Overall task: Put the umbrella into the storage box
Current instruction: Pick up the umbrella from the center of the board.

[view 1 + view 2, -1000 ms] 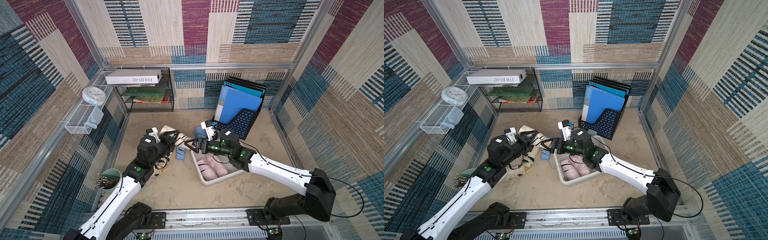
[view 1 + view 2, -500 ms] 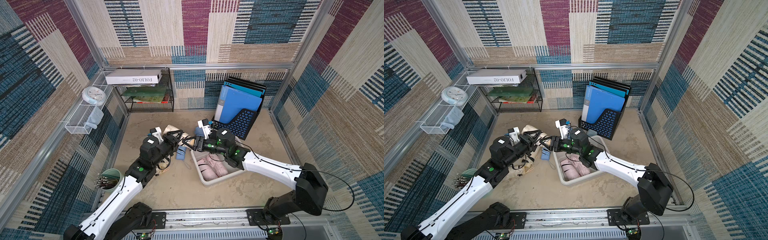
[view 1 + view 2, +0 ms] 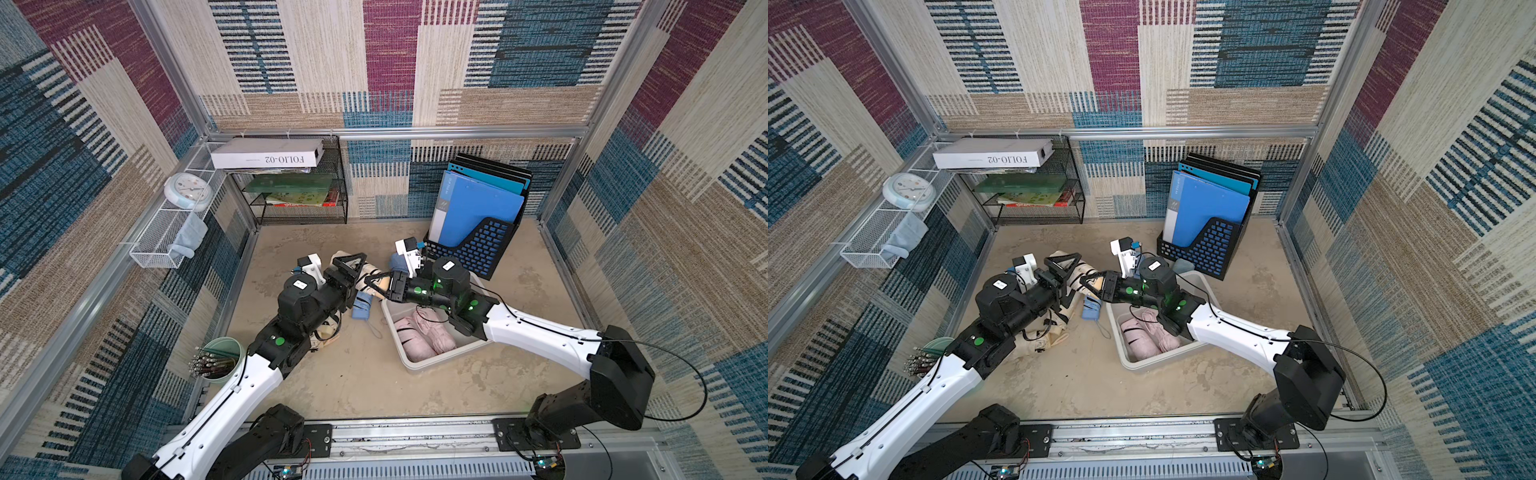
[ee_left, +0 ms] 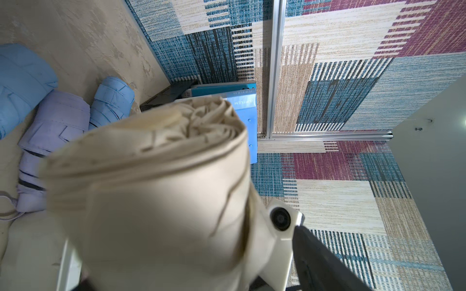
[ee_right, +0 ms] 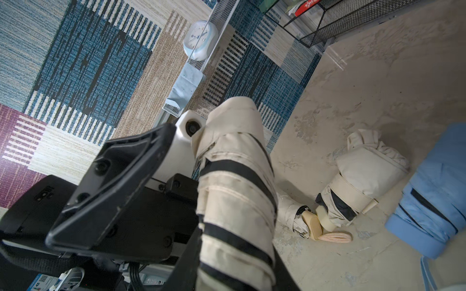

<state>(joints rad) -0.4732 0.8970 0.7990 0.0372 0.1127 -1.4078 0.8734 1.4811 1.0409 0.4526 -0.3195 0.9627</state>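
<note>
- The table (image 3: 365,390), sandy, mottled and rough-looking, carries folded umbrellas that lie outside the tub: beige bundles (image 5: 363,181) and a pale blue one (image 3: 360,305).
- The storage box (image 3: 432,360) is smooth off-white plastic with rounded corners and a rolled rim. It already holds pink folded umbrellas (image 3: 419,336), so the job looks partly done.
- The umbrella (image 5: 237,191), a beige fabric roll with black bands, hangs above the table just beside the box, not yet inside.
- The right pincer (image 3: 380,284) is clenched on it. Swinging it over the box and dropping it in is left to do.
- The left pincer (image 3: 355,278) stands released, its jaws spread clear of the fabric.
</note>
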